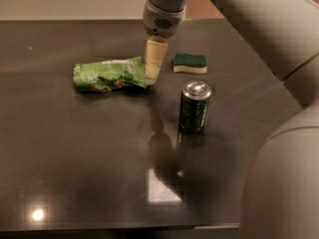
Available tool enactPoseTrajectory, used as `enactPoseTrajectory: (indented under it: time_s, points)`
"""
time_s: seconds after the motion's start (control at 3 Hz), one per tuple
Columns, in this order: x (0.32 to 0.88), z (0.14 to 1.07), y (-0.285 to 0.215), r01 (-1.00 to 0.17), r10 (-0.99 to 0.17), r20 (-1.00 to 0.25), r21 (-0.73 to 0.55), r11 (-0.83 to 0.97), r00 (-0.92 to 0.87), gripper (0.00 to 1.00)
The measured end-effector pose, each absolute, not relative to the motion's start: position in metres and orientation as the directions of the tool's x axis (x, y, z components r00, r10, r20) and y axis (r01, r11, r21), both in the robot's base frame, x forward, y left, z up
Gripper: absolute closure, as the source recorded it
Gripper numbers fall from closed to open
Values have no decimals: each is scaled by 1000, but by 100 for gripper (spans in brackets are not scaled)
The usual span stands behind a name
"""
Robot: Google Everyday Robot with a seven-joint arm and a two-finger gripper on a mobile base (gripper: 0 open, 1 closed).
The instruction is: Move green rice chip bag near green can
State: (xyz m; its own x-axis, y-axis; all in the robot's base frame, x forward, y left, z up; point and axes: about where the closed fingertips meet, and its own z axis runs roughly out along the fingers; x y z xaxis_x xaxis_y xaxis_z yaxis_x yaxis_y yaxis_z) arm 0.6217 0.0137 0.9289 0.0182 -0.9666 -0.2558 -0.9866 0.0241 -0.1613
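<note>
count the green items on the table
3: the green rice chip bag at left, the green-topped sponge at the back, the green can in front of it. The gripper hangs at the bag's right end.

Arm (249, 19) of smooth pale-grey shells with a thin yellowish seam, rounded grey wrist (162, 19) bearing a small dotted grille, cream tapered hand (151, 76) above the desk's (75, 158) far half.

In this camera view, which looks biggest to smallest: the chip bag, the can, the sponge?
Largest: the green rice chip bag
Then: the green can
Smallest: the sponge, though it sits farther back
The hand hangs at the bag's right end.
</note>
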Motion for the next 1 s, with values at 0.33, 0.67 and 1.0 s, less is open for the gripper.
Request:
enactPoseTrajectory:
  time_s: [0.33, 0.67, 1.0]
  points:
    - [644, 906, 57, -985, -976, -218, -173, 24, 15, 0]
    - [648, 898, 68, -984, -978, -206, -177, 24, 13, 0]
    - [658, 874, 88, -981, -985, -171, -190, 21, 12, 0]
